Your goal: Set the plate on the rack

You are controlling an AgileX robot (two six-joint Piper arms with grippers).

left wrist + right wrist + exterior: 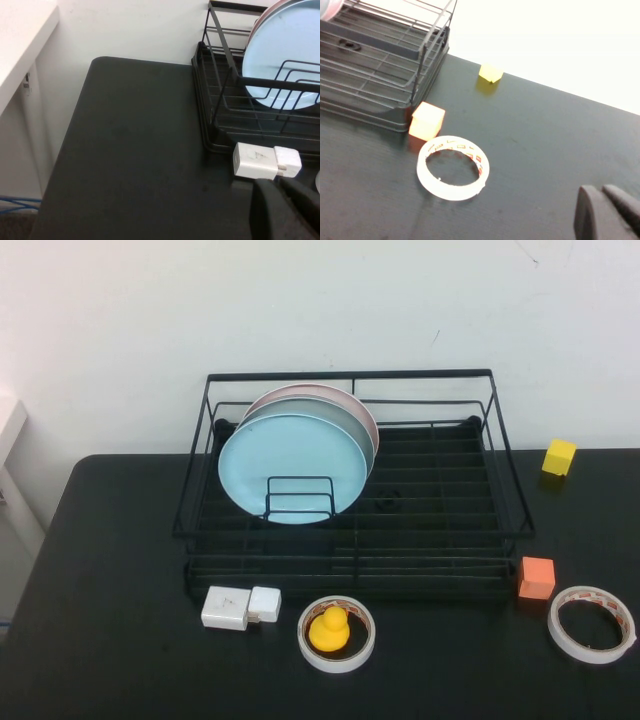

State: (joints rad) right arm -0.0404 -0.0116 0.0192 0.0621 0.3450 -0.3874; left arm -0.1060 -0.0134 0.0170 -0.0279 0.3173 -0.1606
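The light blue plate (290, 465) stands upright in the black wire rack (350, 550), leaning against its small wire loop divider (300, 495), with a grey plate and a pink-rimmed plate behind it. The left wrist view also shows the plate (280, 55) inside the rack (215, 100). Neither arm shows in the high view. My left gripper (277, 187) is shut and empty, high over the table near the rack's front left corner. My right gripper (600, 195) is shut and empty, over the black table to the right of the rack (380, 75).
A white charger block (240, 607) lies in front of the rack. A tape ring (337, 633) holds a yellow duck (328, 628). Another tape ring (590, 624), an orange cube (536, 577) and a yellow cube (559, 456) lie on the right side.
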